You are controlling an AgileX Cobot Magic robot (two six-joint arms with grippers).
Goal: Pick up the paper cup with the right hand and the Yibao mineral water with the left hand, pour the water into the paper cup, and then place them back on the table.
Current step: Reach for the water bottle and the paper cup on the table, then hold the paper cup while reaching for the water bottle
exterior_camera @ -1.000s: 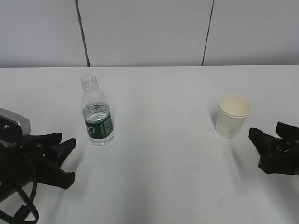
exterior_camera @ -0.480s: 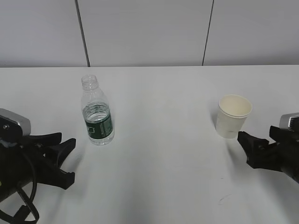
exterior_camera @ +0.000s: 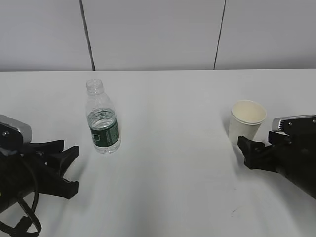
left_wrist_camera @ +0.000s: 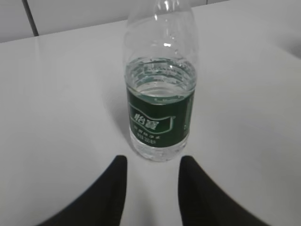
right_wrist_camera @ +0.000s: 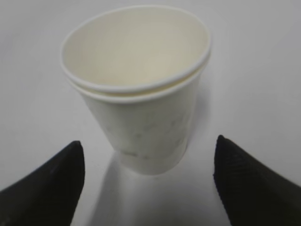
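Observation:
The Yibao mineral water stands upright and uncapped on the left of the white table. Its water reaches about the top of the green label. My left gripper lies low to the bottle's front-left, open. In the left wrist view the bottle stands just beyond the left gripper, not between its jaws. The paper cup stands upright on the right. My right gripper is open wide at its base. In the right wrist view the cup sits between the spread fingertips, untouched.
Grey wall panels with dark seams rise behind the table's far edge. White tabletop lies between the bottle and the cup. Both arms' black bodies fill the lower corners of the exterior view.
My right gripper has slid left up to the paper cup and its jaws have spread wider. The left gripper, bottle and cup have not moved.

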